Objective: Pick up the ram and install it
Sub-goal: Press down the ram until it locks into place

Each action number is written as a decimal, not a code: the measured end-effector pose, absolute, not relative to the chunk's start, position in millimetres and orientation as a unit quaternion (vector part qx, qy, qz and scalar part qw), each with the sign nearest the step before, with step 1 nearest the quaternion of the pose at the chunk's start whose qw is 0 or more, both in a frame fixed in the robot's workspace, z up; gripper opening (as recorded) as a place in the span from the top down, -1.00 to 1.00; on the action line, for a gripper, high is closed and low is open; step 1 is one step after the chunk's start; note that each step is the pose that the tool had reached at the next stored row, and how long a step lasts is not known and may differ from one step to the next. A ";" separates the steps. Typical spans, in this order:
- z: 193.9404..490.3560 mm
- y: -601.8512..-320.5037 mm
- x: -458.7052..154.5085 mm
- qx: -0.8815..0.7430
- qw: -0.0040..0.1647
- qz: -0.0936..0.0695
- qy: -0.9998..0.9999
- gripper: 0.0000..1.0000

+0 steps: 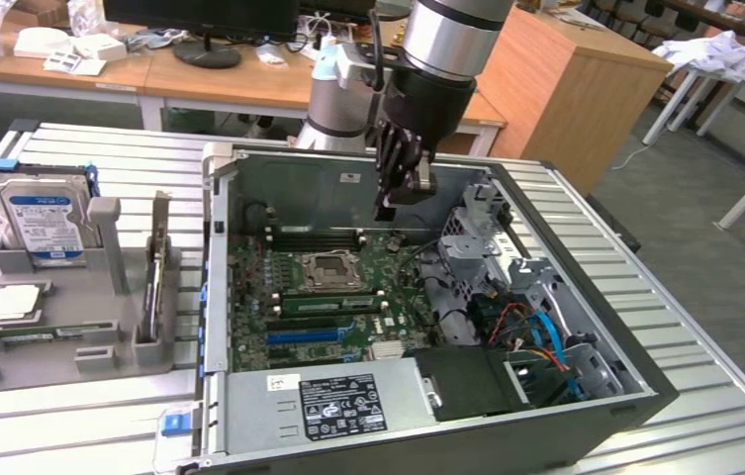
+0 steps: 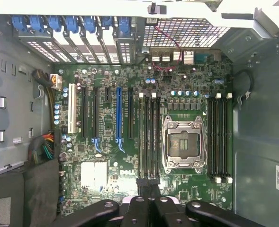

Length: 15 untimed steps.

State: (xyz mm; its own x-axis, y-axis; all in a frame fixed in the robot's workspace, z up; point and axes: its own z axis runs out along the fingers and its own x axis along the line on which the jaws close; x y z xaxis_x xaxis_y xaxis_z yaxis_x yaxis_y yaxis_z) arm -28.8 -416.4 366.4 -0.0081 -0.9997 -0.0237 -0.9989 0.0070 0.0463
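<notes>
Shows the end effector at upper centre of the exterior view, hanging inside the open computer case above the motherboard. Pinched fully shut, with nothing made out in its grip: no green board, no label strip.

Places the ram, by the look of it, already on edge in 1 of the memory slots just below the processor socket in that frame. Reads as a green strip with dark chips at centre of the picture. Runs its long axis across the frame from left to right, parallel to the slots. Lies down and to the left of the end effector in the exterior view, well below it and not touching it.

In the wrist view, sets the closed fingertips over one end of the memory slots beside the socket, in line with their length. Hard to pick out the stick there, edge-on among the black slots.

Only 1 arm at work, so no choice of side. Cannot tell whether the thin board standing on edge in the grey tray, left of the case on the tabletop, is another stick.
</notes>
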 end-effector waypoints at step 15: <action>366.3 -416.3 -1.1 0.704 0.008 -0.025 -0.710 0.79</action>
State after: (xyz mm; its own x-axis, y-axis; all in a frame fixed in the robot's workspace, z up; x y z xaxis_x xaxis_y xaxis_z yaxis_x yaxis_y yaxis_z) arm -1.1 -416.3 366.3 -0.0081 -0.9997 -0.0238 -0.9989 0.0070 0.0463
